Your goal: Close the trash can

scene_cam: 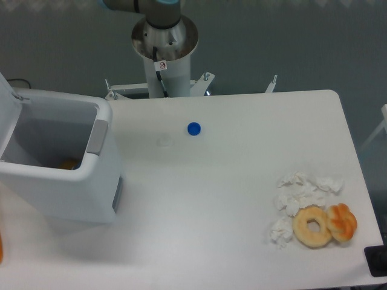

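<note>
The trash can (72, 187) is a large white boxy bin standing at the left of the table. It is open: its white lid (7, 109) stands raised at the far left edge of the view. A grey latch tab (98, 136) sits on its right rim. Something orange (68, 164) lies inside at the bottom. Only the arm's base column (164, 48) shows at the top; the gripper is out of view.
A small blue cap (193, 128) lies on the white table (211, 199) near the middle back. At the front right lie crumpled white tissues (299, 193), a ring doughnut (312, 226) and an orange pastry (342, 222). A dark object (376, 261) sits at the right corner.
</note>
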Robot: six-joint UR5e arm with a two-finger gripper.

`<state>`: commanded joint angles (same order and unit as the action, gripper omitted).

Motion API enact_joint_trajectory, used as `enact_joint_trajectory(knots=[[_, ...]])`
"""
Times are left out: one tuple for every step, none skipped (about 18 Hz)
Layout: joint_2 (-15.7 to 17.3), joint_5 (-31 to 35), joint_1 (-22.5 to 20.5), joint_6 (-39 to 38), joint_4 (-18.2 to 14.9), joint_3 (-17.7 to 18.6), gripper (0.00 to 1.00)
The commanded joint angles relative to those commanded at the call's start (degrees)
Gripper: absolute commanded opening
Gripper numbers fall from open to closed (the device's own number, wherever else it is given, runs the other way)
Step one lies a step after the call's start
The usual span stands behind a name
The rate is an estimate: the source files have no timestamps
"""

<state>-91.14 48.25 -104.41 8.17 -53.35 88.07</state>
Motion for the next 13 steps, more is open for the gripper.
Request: enact_joint_trajectory(knots=[[0.09,0.53,-0.09,0.09,0.00,0.09,1.00],[0.09,0.62,-0.09,0.09,0.00,0.09,1.00],[0.09,0.71,-0.17,0.17,0.09,0.00,1.00],[0.09,0.97,-0.44,0.18,0.17,0.09,1.00],[0.18,1.50,-0.70,0.18,0.18,0.17,1.00],[0.35,2.11,-1.23,0.52,0.26,0.52,1.00],[0.35,2.55,-1.40,1.40,0.18,0.70,1.00],[0.61,3.08,-2.02,2.54,0.09,1.05,1.00],[0.88,3.17,-2.80,3.16,0.09,1.49,1.00],[1.05,3.17,-3.42,3.51,0.09,1.58,1.00],[1.06,3.17,-4.12,3.52,0.09,1.58,1.00],[1.23,3.17,-5.17,3.52,0.09,1.67,1.00],[1.49,3.08,-5.88,3.52,0.09,1.58,1.00]])
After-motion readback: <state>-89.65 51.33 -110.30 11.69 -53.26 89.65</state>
